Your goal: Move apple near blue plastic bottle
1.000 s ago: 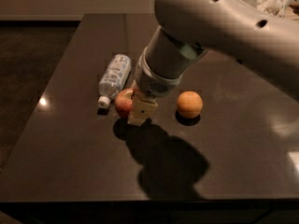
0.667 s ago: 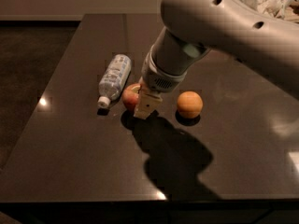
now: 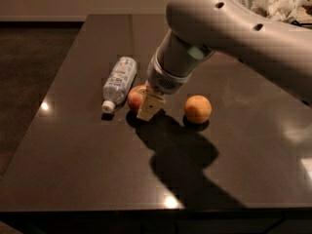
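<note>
The red apple (image 3: 135,97) with yellow-green patches rests on the dark table (image 3: 87,150), just right of the bottle's cap end. The clear plastic bottle (image 3: 119,81) with a pale blue-white label lies on its side, white cap towards the table's front. My gripper (image 3: 147,105) reaches down from the big white arm (image 3: 229,28) and is right at the apple, covering its right side. The apple's right half is hidden behind the gripper.
A plain orange fruit (image 3: 198,109) sits on the table to the right of the gripper. Crumpled white paper (image 3: 280,5) lies at the back right. The table's front edge (image 3: 146,209) is close, and the arm casts a dark shadow (image 3: 178,157) in front.
The gripper and arm have shifted slightly to the right. The apple shows a little further right too. The bottle and the orange have stayed in place.
</note>
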You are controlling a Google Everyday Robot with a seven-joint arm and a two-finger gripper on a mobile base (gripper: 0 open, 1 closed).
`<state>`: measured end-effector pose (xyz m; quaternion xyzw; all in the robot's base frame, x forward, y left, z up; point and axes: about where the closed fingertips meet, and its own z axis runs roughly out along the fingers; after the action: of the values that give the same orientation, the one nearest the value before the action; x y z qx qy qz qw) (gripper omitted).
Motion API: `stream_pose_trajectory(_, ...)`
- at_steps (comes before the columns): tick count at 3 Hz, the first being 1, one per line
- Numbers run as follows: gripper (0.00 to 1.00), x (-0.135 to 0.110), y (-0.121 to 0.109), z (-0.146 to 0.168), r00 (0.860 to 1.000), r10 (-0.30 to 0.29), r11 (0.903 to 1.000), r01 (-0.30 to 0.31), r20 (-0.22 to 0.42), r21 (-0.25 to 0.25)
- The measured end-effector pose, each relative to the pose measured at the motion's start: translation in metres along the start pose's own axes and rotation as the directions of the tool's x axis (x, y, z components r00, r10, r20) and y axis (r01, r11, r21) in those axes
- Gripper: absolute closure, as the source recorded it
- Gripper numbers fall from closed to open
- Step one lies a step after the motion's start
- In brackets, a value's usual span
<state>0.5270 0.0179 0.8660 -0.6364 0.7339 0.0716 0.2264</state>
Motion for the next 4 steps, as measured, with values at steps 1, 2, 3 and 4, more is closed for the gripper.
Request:
stream_pose_trajectory(1,1.00,-0.008,-0.003,0.004,1.000,0.015,0.9999,-0.015,0.013,-0.006)
stream_pose_trajectory(2,0.84,-0.015,-0.005,0.010,1.000,0.021,0.9996,-0.021,0.020,-0.017)
stream_pose_trajectory(3,0.61,-0.021,-0.004,0.021,1.000,0.017,0.9993,-0.016,0.022,-0.033)
stream_pose_trajectory(4,0.39,-0.027,-0.004,0.028,1.000,0.010,0.9990,-0.009,0.027,-0.045)
